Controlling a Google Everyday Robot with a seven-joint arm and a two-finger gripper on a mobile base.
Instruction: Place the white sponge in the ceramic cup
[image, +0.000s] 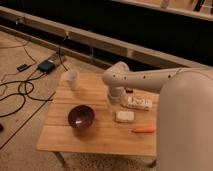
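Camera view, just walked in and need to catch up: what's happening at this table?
The robot's arm reaches over the wooden table; its gripper hangs open just behind the white sponge, holding nothing. The sponge lies flat on the table, near a dark bowl. The ceramic cup stands at the far left corner, sponge not yet in it.

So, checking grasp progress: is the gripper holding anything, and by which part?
Nothing held: the gripper hangs over the table beside the white sponge, which lies free.
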